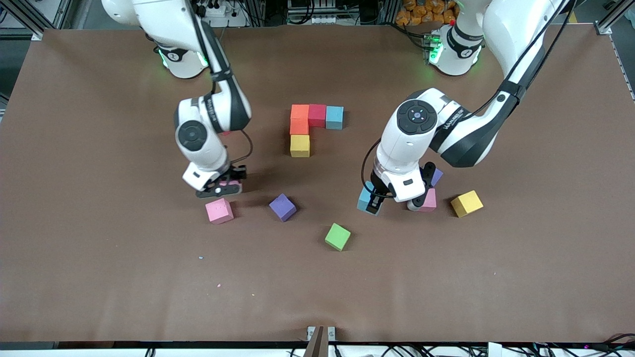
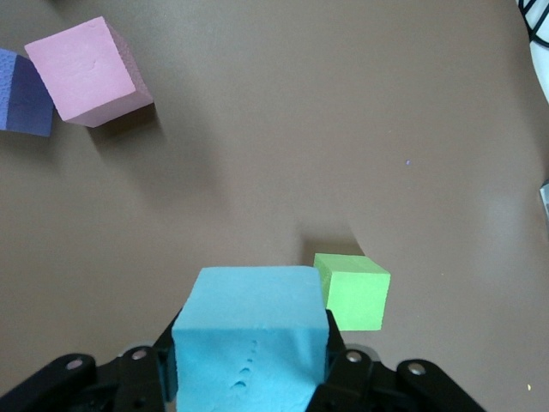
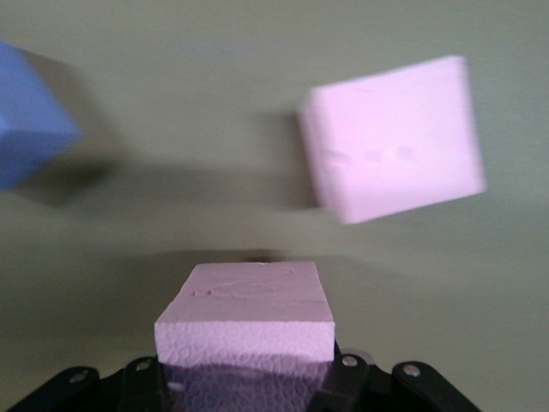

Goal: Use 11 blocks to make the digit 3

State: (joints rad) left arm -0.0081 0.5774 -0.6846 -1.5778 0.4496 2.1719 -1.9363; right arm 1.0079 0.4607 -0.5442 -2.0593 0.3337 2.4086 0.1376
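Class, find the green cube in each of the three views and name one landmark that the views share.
Front view: the green cube lies on the table, nearer the camera than the purple block.
Left wrist view: it shows beside the light blue block gripped in the left hand.
Right wrist view: not in it.
Shared landmark: that light blue block, in front and left wrist views.

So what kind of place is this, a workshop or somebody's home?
Most likely a robotics lab, not a home. Two arms stand at a brown-covered table, aluminium frame rails edge it, and cables and equipment crowd the space by the arms' bases. Loose foam blocks, like the green cube, suggest a manipulation test bench.
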